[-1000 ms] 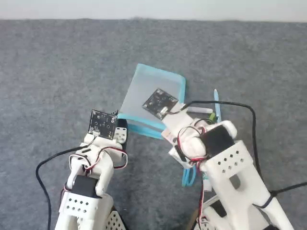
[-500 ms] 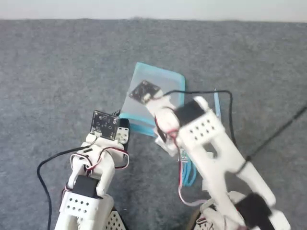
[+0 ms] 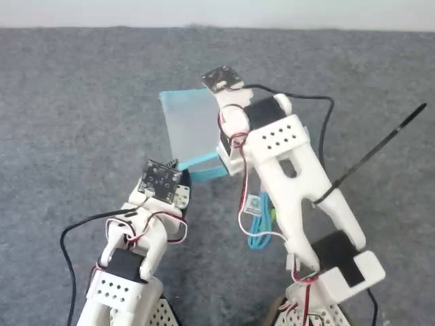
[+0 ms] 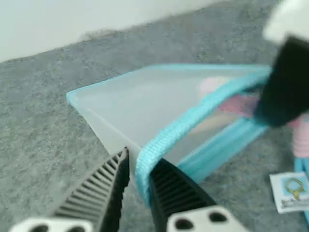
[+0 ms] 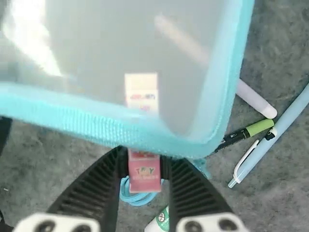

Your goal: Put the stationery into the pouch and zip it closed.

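Left jaws: pressed together on the blue webbing edge of the pouch, pinching it at the near corner. Left arm sits low at the near side of the bench.

Right jaws: closed on a pink eraser, one jaw flat against each long side. The eraser's far end reaches the pouch's blue edge band. A pink block shows faintly through the translucent wall beyond it; cannot tell if that part is inside the pouch or behind it.

Blue cord with a small printed tag lies on the bench beside the right arm, nearer than the pouch.

Pouch: between the two arms, near corner raised off the bench in the left jaws, body tilted. The right jaws meet it at the side opposite the left arm.

Beside the pouch on the bench, right wrist view: a white marker, a green-tipped pen and a pale blue pen, close together, none in the pouch.
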Controlling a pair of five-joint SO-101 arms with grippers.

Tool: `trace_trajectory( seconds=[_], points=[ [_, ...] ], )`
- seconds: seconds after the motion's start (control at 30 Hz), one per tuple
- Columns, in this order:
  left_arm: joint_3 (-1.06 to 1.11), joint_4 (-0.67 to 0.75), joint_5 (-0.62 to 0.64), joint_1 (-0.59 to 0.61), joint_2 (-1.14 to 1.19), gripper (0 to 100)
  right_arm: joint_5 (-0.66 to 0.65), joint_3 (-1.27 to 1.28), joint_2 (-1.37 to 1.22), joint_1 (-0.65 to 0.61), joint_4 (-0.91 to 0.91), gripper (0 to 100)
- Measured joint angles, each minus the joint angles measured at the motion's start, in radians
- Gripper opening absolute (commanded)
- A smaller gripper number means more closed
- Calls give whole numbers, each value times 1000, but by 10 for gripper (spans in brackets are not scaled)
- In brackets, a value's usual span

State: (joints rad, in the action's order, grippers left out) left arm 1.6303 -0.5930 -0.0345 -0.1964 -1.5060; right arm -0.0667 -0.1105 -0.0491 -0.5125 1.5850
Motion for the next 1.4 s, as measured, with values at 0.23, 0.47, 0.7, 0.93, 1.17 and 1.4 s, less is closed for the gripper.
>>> trace_trajectory(
  seconds=[0.23,0.47,0.7,0.93,1.17,1.4],
  points=[
    [12,0,-6,-34,0,12,6,-69,-87,15,41,169],
    [12,2,-6,-54,3,12,8,-83,-97,11,48,257],
    [12,2,-6,-57,3,12,5,-83,-98,15,91,258],
    [12,2,-8,-54,3,12,-72,-83,3,17,120,258],
    [14,2,-15,-2,3,12,-112,-63,293,18,120,257],
    [14,2,15,63,3,12,-123,147,377,132,107,257]
  ],
)
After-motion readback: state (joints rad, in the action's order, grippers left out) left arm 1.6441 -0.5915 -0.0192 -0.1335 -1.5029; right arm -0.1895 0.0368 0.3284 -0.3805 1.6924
